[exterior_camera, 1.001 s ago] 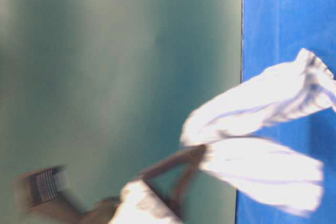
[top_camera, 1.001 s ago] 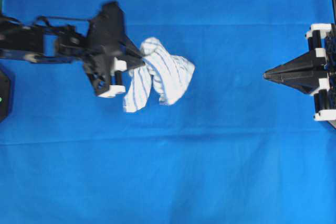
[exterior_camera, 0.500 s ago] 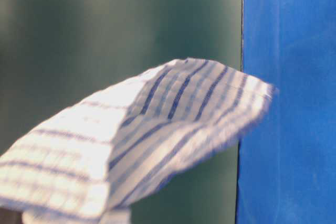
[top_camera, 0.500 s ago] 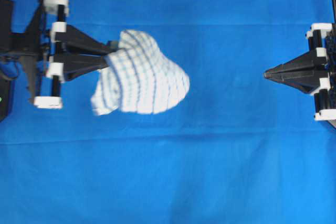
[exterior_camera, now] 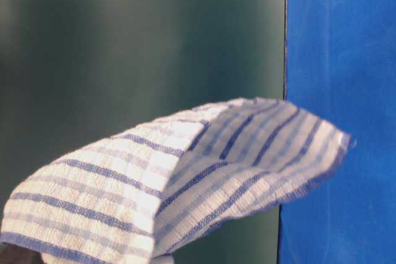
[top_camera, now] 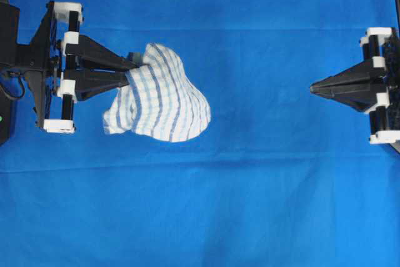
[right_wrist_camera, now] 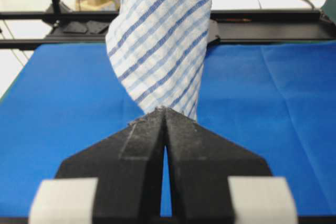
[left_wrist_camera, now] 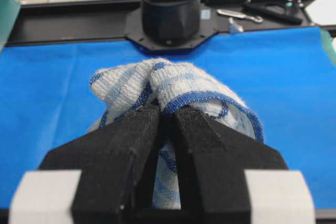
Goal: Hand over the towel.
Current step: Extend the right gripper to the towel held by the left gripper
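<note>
Starting on the left of the overhead view, the black left gripper (top_camera: 128,72) has its fingers clamped on a bunched edge of the small white towel with thin blue and grey check stripes (top_camera: 161,95), and the rest of it hangs free in a floppy fold over the plain blue table covering (top_camera: 250,204). Looks super light and soft, so it'll sag and swing rather than keep any shape; I'd grab the loose far-side fold, away from the pinch. Way off to the right, the black right gripper (top_camera: 314,89) has its fingers pressed together on nothing, well apart from the cloth.
</note>
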